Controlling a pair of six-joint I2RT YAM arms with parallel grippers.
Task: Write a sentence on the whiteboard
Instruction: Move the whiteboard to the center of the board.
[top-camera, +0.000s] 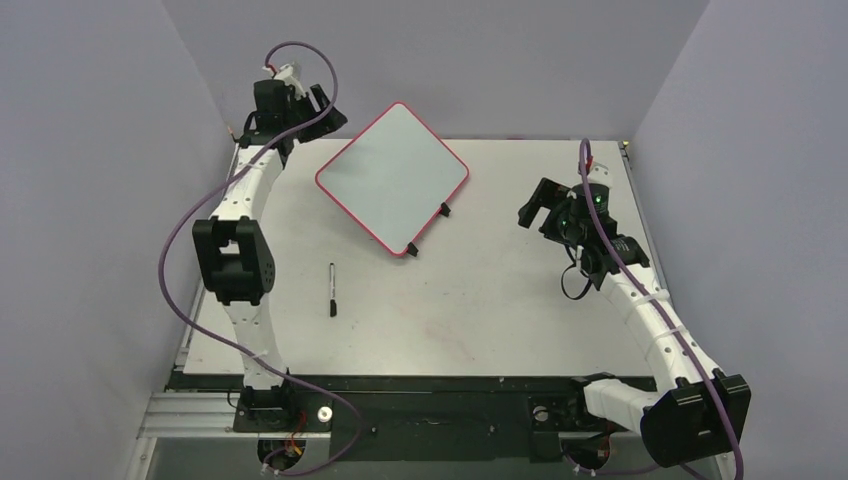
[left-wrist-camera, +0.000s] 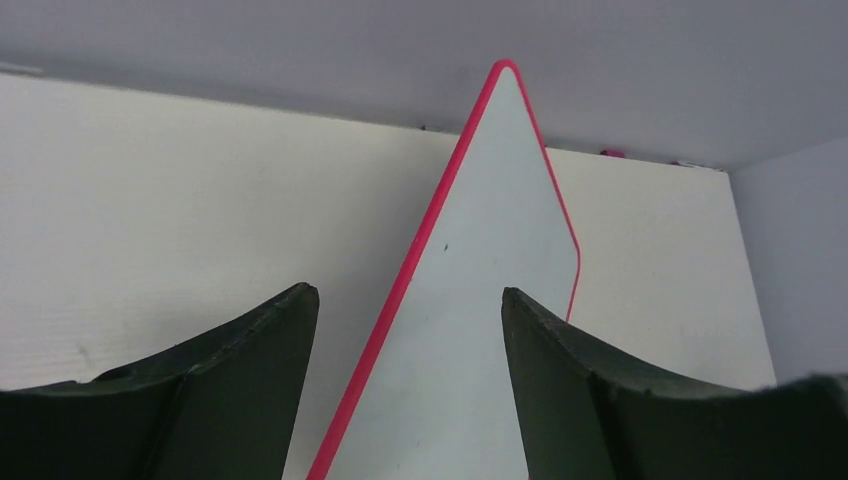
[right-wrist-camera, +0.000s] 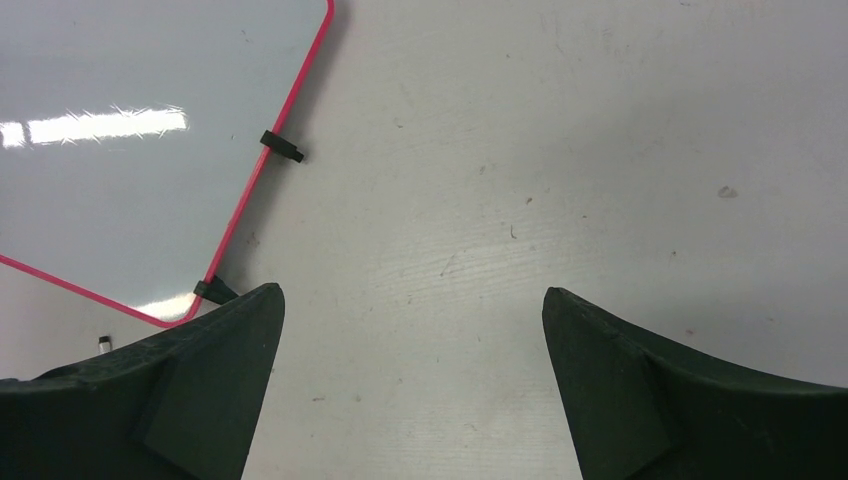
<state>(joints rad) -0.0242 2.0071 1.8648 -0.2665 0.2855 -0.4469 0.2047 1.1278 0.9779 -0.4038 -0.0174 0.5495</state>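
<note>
The whiteboard (top-camera: 392, 176) lies on the table at the back, turned like a diamond, with a red rim and two black clips (top-camera: 444, 210) on its near right edge. Its surface is blank; no sentence shows. A black marker (top-camera: 332, 290) lies on the table in front of it. My left gripper (top-camera: 326, 108) is open and empty beside the board's far left edge; the board (left-wrist-camera: 490, 250) shows between its fingers (left-wrist-camera: 410, 310). My right gripper (top-camera: 534, 206) is open and empty, to the right of the board, above bare table (right-wrist-camera: 412, 300). The board (right-wrist-camera: 130, 180) and its clips (right-wrist-camera: 282, 146) show in the right wrist view at upper left.
Grey walls close in the table (top-camera: 480, 300) at the back and both sides. The left arm's elbow (top-camera: 236, 260) stands over the table's left edge, close to the marker. A black strip (top-camera: 420, 382) runs along the table's near edge.
</note>
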